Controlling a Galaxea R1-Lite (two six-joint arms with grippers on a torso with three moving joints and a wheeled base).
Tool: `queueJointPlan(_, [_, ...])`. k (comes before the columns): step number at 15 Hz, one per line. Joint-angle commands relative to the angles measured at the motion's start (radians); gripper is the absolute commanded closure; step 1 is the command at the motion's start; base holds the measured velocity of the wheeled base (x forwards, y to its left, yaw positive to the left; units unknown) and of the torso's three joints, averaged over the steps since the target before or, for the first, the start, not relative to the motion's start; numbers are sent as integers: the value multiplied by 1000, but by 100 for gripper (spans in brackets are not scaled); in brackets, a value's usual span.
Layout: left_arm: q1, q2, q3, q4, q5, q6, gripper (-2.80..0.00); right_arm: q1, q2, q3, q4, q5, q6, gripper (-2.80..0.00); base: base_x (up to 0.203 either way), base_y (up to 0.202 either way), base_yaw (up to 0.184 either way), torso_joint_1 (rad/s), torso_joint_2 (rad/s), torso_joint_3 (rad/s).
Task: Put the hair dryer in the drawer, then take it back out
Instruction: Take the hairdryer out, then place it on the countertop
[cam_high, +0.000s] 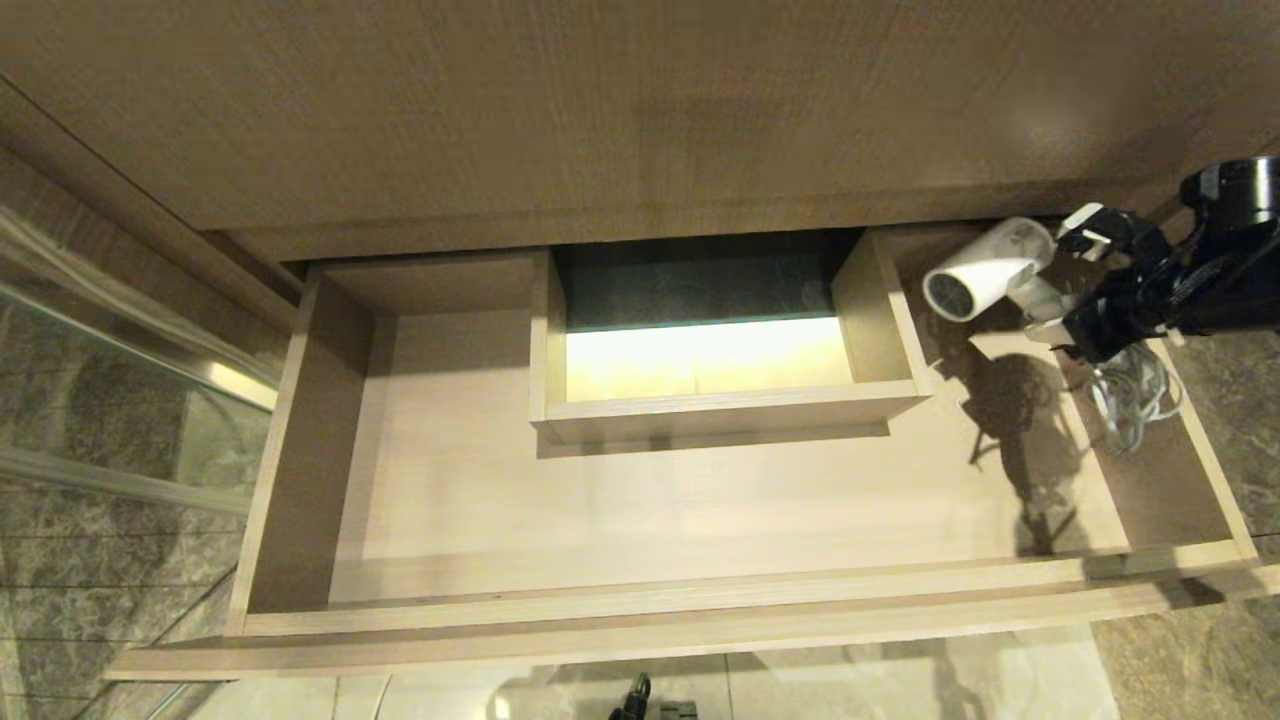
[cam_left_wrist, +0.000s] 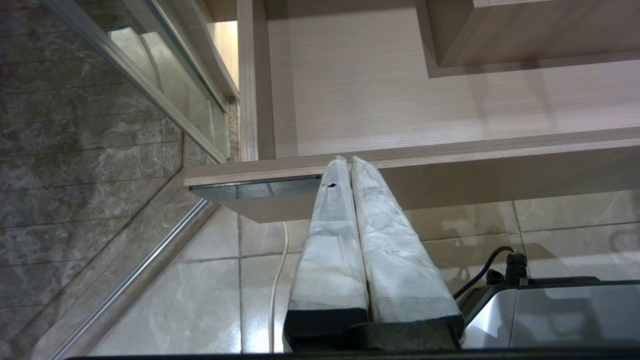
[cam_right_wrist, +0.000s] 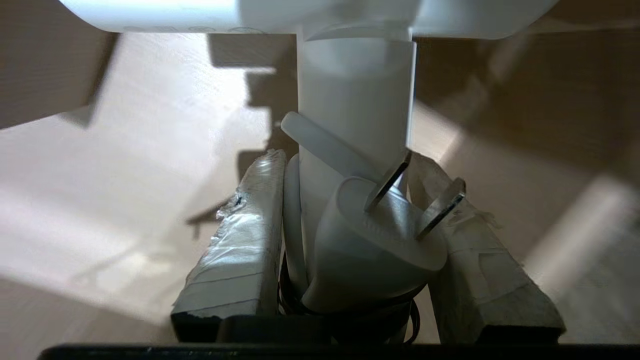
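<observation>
A: Wood-grain drawer stands pulled out over the tiled floor, filling mid-frame. Position of the load?

B: My right gripper is clamped on the handle of the hair dryer, upper right of the frame, above the drawer's right end. Plug is pinched in alongside.

A: Orientation?

B: Barrel's long axis runs lower left to upper right, grille toward lower left. Handle points to my wrist.

A: Handling?

B: Judged light, rigid, smooth plastic; handle is the best hold. Cord dangles limp and may snag. My left gripper, pressed together, is parked by the drawer front.
</observation>
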Motion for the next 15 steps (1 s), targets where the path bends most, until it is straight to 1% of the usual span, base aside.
queueJointPlan(1, [0, 0, 1, 0, 0, 0, 0, -19, -200, 59, 10, 2, 2, 0, 0, 0, 0, 0, 0, 0])
queueJointPlan(5, [0, 0, 1, 0, 0, 0, 0, -74, -474, 188, 60, 3, 10, 0, 0, 0, 0, 0, 0, 0])
queueJointPlan(8, [1, 0, 0, 0, 0, -1, 0, -116, -650, 294, 98, 4, 10, 0, 0, 0, 0, 0, 0, 0])
queueJointPlan(10, [1, 0, 0, 0, 0, 0, 0, -130, -745, 369, 106, 3, 10, 0, 0, 0, 0, 0, 0, 0])
queueJointPlan(12, [1, 0, 1, 0, 0, 1, 0, -138, -832, 415, 128, 3, 21, 0, 0, 0, 0, 0, 0, 0])
queueJointPlan(15, [1, 0, 2, 0, 1, 0, 0, -140, -934, 445, 178, 3, 56, 0, 0, 0, 0, 0, 0, 0])
